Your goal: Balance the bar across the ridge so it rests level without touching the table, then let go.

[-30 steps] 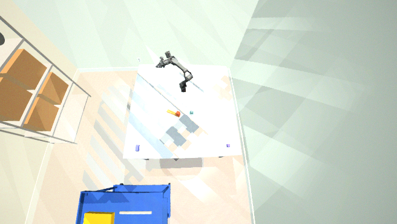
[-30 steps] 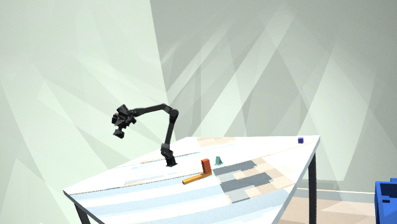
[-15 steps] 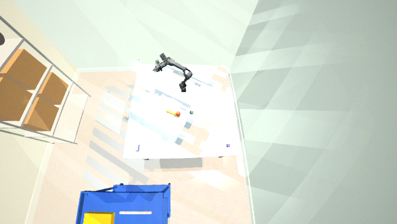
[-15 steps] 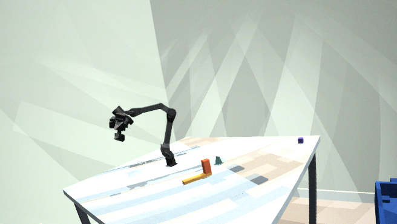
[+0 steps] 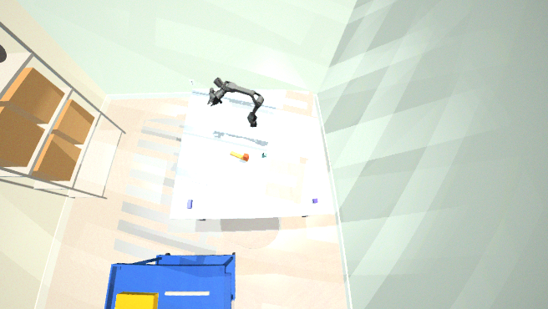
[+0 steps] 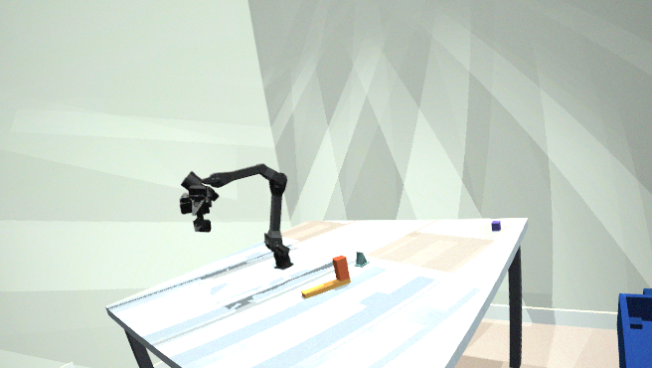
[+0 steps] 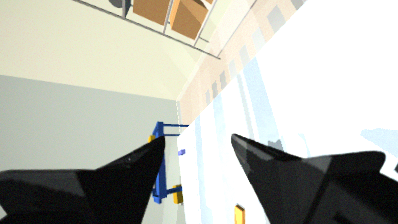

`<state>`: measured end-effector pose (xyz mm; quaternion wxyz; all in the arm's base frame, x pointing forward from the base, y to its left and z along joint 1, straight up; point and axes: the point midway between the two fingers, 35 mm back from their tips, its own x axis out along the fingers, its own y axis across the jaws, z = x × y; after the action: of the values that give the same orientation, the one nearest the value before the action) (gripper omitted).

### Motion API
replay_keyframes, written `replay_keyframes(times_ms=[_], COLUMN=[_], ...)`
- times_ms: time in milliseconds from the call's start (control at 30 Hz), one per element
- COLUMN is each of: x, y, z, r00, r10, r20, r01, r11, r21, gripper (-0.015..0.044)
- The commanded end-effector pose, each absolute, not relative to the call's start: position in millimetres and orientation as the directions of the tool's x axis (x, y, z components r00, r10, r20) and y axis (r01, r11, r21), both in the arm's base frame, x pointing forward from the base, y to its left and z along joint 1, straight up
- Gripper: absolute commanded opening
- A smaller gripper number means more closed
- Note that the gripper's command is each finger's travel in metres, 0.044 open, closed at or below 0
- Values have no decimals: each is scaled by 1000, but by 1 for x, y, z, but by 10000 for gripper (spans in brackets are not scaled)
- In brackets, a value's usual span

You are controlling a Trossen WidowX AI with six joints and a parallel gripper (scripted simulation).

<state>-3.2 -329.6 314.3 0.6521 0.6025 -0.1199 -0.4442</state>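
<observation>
1. The table (image 6: 447, 278) is the largest thing in play. The arm's base stands near its far edge, and small purple blocks sit at two of its corners.
2. The arm reaches up and out past that far edge, carrying the gripper (image 6: 201, 225) high in the air, well apart from anything on the table.
3. The gripper is partly spread and holds nothing; in the wrist view table, floor, the edge of the blue cart and a small purple block show between its dark fingers.
4. The bar (image 6: 325, 286) lies flat on the table, a yellow strip with an orange block (image 6: 341, 268) standing at one end, so its weight probably sits toward that end.
5. The ridge (image 6: 361, 259), a small teal wedge, stands just beside the orange end, apart from the bar.
6. The bar lies well below the gripper, on the base's other side, toward the table's middle. In the top view its long axis runs diagonally (image 5: 239, 156), so the jaws would likely need to straddle it across that line.
</observation>
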Motion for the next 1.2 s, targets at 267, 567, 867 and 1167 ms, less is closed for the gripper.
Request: replay_keyframes(times_ms=[267,567,867,1167], x=[41,74,110,145], y=[-333,-333,-330,-322], z=[301,291,279,268], r00=[634,661,671,660], r10=[-625,-542,-447,-348], r20=[-455,-519,-592,-666], r01=[464,479,501,539], r11=[-164,-228,-317,-398], r21=[871,848,806,743], gripper=[315,315,315,315])
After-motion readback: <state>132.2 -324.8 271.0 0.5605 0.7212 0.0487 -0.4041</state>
